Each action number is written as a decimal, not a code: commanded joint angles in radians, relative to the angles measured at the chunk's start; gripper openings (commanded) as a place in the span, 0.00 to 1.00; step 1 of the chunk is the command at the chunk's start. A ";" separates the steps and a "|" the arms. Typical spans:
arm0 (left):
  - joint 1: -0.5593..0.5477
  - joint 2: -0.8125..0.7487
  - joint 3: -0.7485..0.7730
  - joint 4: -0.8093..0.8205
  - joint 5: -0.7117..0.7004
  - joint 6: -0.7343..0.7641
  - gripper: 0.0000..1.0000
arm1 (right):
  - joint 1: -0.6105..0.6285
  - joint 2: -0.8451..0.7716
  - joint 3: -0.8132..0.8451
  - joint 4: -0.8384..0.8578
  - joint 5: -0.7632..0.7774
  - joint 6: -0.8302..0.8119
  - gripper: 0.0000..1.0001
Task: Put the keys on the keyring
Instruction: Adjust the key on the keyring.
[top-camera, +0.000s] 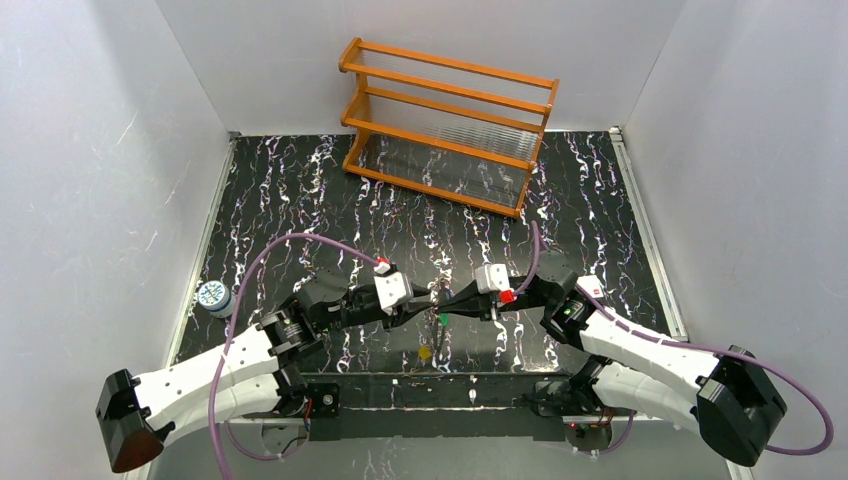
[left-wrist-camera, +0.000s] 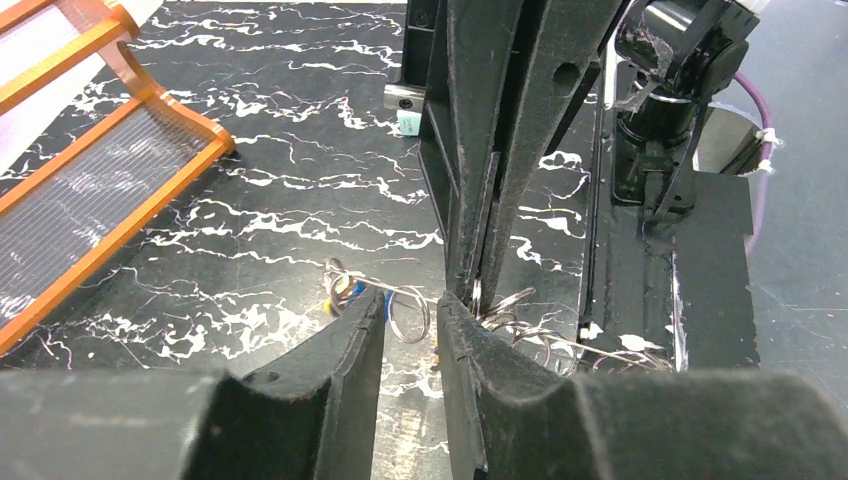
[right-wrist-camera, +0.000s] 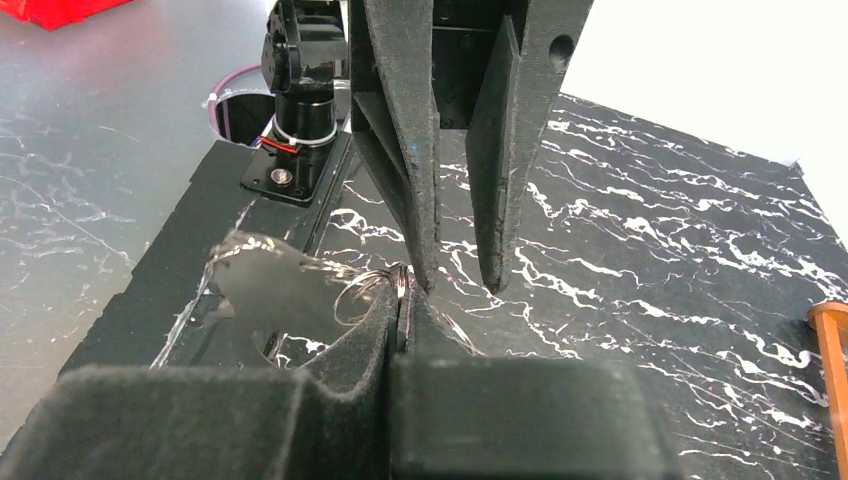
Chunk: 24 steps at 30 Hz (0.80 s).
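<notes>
Both grippers meet high over the middle of the black marbled mat. My right gripper (top-camera: 449, 298) (right-wrist-camera: 403, 288) is shut on the thin wire keyring (right-wrist-camera: 365, 290), whose loops spread to the left of its tips. My left gripper (top-camera: 426, 298) (left-wrist-camera: 411, 308) faces it tip to tip, slightly open, with a small wire ring (left-wrist-camera: 410, 312) standing in the gap, not visibly clamped. A key with a blue and yellow head (left-wrist-camera: 342, 293) hangs on the wire just left of the left fingers. A green-headed key (top-camera: 441, 319) and a yellow-headed key (top-camera: 425, 353) hang from the keyring below the grippers.
An orange wooden rack (top-camera: 447, 125) stands at the back of the mat. A round blue-and-white disc (top-camera: 212, 296) sits at the mat's left edge. A black taped strip (top-camera: 440, 392) runs along the near edge between the arm bases.
</notes>
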 joint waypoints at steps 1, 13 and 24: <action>0.000 0.005 0.002 -0.004 0.083 0.017 0.24 | 0.003 -0.004 0.061 0.030 0.055 0.000 0.01; -0.001 -0.040 -0.039 -0.004 0.084 0.011 0.23 | 0.002 0.003 0.063 0.022 0.104 0.011 0.01; -0.001 -0.079 -0.052 0.003 0.044 0.005 0.27 | 0.003 0.009 0.067 0.015 0.131 0.025 0.01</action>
